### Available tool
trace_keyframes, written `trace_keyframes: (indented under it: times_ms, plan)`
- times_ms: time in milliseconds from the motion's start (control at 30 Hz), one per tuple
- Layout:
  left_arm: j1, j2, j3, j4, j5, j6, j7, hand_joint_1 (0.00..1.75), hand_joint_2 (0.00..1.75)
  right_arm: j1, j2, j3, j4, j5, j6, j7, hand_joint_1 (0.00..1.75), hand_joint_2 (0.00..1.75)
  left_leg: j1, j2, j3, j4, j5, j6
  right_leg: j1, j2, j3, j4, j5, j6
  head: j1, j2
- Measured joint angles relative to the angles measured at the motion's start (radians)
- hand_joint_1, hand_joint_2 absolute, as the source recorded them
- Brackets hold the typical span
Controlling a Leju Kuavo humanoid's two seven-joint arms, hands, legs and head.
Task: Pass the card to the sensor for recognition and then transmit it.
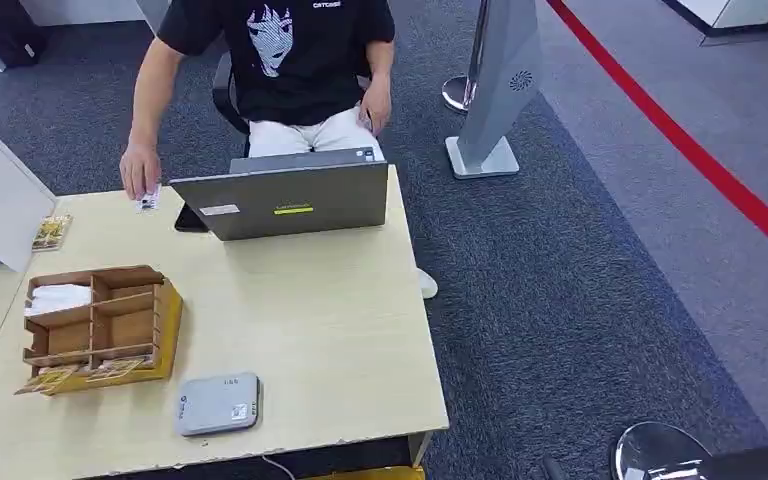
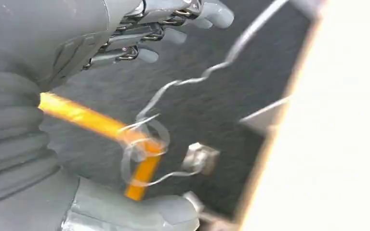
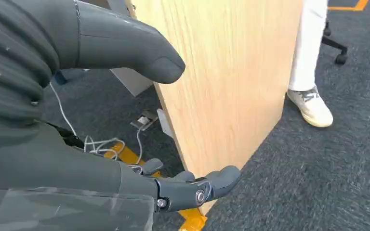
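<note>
From the head view, a pale wooden bench (image 1: 320, 330) stands on dark grey carpet (image 1: 580, 300), and a red line (image 1: 700, 155) runs across the lighter floor at the far right. A grey stand (image 1: 495, 90) on a flat base sits on the carpet beyond the bench's far right corner. A person (image 1: 290, 60) in a black shirt sits on a chair behind the bench, with an open grey laptop (image 1: 290, 200) in front of them. The person's hand (image 1: 140, 175) rests at the far left edge of the bench, touching the small white card (image 1: 147, 201) that lies there. A flat grey sensor (image 1: 218, 404) lies near the bench's near edge. Left of it stands a wooden organiser (image 1: 100, 325) with several compartments; white paper (image 1: 58, 297) fills the far left one, the others look bare, and yellowish packets (image 1: 80, 375) lie along its near side. Another small packet (image 1: 51, 233) lies near the left edge, beside a white panel (image 1: 0, 200).

In the left wrist view, the left hand (image 2: 139, 29) hangs over dark carpet with its fingers (image 2: 183, 19) loosely apart and grasping nothing. A yellow bar (image 2: 84, 118) and thin grey cables (image 2: 212, 67) lie on the floor beneath it, beside a bright pale surface.

In the right wrist view, the right hand (image 3: 139, 125) hangs beside the bench's wooden side panel (image 3: 221, 82), its fingers (image 3: 207, 187) released and spread, with nothing in them. Cables (image 3: 101, 144) trail on the carpet, and the person's white trouser leg and shoe (image 3: 313, 103) show past the panel.
</note>
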Motion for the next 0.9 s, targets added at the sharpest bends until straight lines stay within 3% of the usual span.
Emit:
trace_keyframes:
  times_ms: [233,400,500,700,900]
  plan:
    - [-0.028,-0.002,-0.001,-0.175,-0.120,0.012,-0.124,0.00,1.75,0.008,0.030,-0.048,-0.034,0.045,-0.002,0.013,0.00,1.75,0.000,0.000,0.000,0.000,0.000,0.000,0.000,0.000,0.000,0.000,0.000,0.000,-0.001,0.000]
    - [-0.040,0.046,-0.044,-0.285,-0.209,0.060,-0.191,0.00,1.75,0.011,0.050,-0.079,-0.049,0.083,0.002,0.025,0.00,1.75,0.000,0.000,0.000,0.000,0.000,-0.001,0.000,0.001,0.000,0.000,0.000,0.000,0.000,0.000]
    - [-0.051,0.104,-0.090,-0.334,-0.265,0.101,-0.218,0.00,1.75,0.011,0.060,-0.095,-0.055,0.106,0.006,0.032,0.00,1.75,0.000,0.000,0.001,0.000,0.001,0.000,0.000,0.001,-0.001,0.000,0.000,0.000,0.000,0.000]
    - [-0.127,0.240,-0.162,-0.363,-0.394,0.113,-0.183,0.00,1.75,0.011,0.064,-0.103,-0.052,0.139,0.019,0.036,0.00,1.75,0.000,0.000,0.001,0.000,0.001,-0.001,0.000,0.000,-0.001,0.000,0.000,-0.001,0.000,0.000]
    - [-0.245,0.354,-0.228,-0.361,-0.510,0.059,-0.120,0.00,1.75,0.006,0.064,-0.103,-0.038,0.159,0.041,0.032,0.00,1.75,0.000,0.000,0.001,0.000,0.003,-0.001,0.000,0.000,0.000,0.000,0.001,-0.001,0.000,0.000]
